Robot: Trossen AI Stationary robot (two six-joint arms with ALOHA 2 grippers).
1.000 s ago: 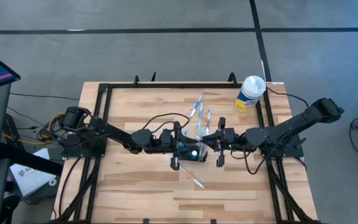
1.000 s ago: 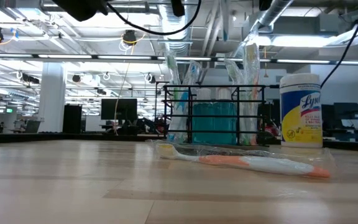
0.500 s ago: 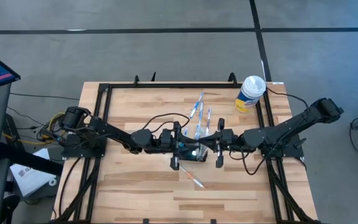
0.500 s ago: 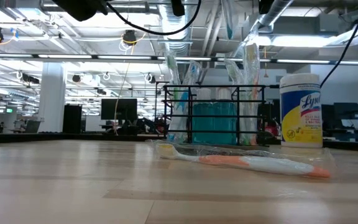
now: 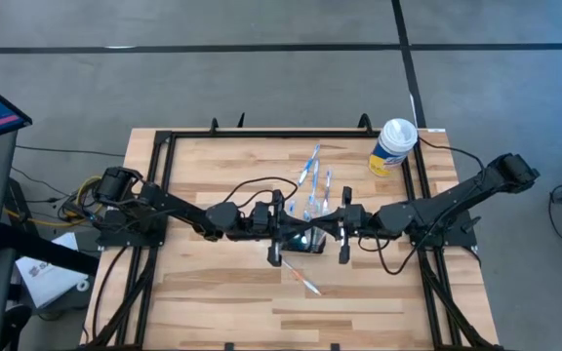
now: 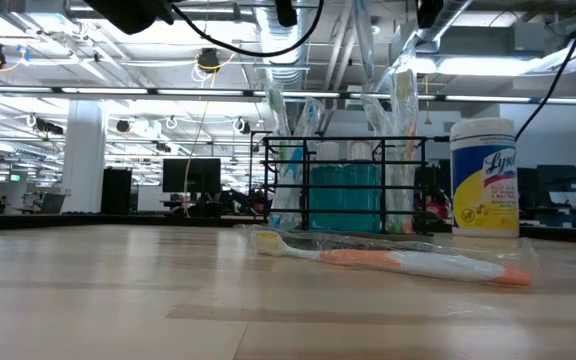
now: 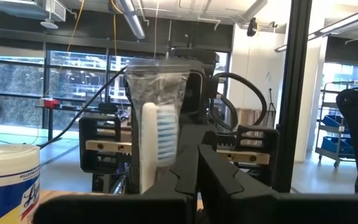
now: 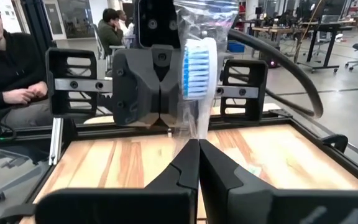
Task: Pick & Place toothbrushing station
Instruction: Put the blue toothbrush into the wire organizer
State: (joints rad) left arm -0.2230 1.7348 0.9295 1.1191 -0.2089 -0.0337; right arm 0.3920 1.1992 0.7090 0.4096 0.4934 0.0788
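Station [image 5: 306, 234] dead centre on the counter [image 5: 222, 283], wrapped brushes [image 5: 315, 175] leaning out toward 12 o'clock. Left claw [image 5: 291, 232] at its 9 o'clock, clenched beside a bagged brush [image 7: 157, 140]. Right claw [image 5: 328, 232] at 3 o'clock, pinched shut on the same bag, it seems. Best kept level and lifted slowly. Loose brush [image 5: 303, 281] at 6 o'clock; canister [image 5: 393, 146] out at 1 o'clock.

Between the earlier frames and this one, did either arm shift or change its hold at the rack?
The right end effector crept downward at the black wire rack holding bagged toothbrushes, shut on a clear-bagged toothbrush. The left end effector closed at the rack. The loose orange-and-white toothbrush, white-and-yellow wipes canister and rack did not move.
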